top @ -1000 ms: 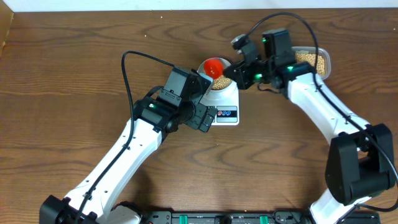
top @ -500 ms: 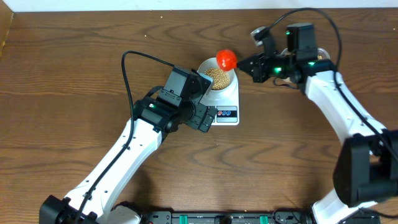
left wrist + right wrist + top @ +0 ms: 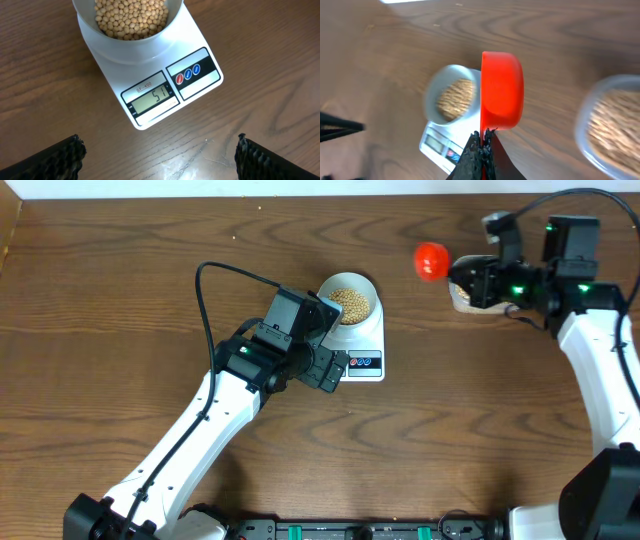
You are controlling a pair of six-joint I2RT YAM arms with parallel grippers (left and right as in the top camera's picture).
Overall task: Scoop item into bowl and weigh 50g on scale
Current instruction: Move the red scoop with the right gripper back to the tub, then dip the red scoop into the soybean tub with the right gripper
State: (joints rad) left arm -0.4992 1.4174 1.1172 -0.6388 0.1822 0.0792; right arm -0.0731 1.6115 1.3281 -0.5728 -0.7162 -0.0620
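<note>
The pale bowl (image 3: 349,299) holds many tan beans (image 3: 349,300) and stands on the white scale (image 3: 362,361). In the left wrist view the bowl (image 3: 131,42) sits above the scale's display (image 3: 151,98), which reads 51. My left gripper (image 3: 157,155) is open and empty over bare wood just in front of the scale. My right gripper (image 3: 483,137) is shut on the handle of a red scoop (image 3: 502,90), held in the air to the right of the bowl; the scoop also shows in the overhead view (image 3: 432,260). The right wrist view is blurred.
A clear plastic tub of beans (image 3: 612,125) stands at the right, mostly hidden under my right arm (image 3: 590,330) in the overhead view. My left arm (image 3: 215,420) lies across the table's lower left.
My right gripper has swung the red scoop from over the bowl up and away to the right. The left arm has not moved.
</note>
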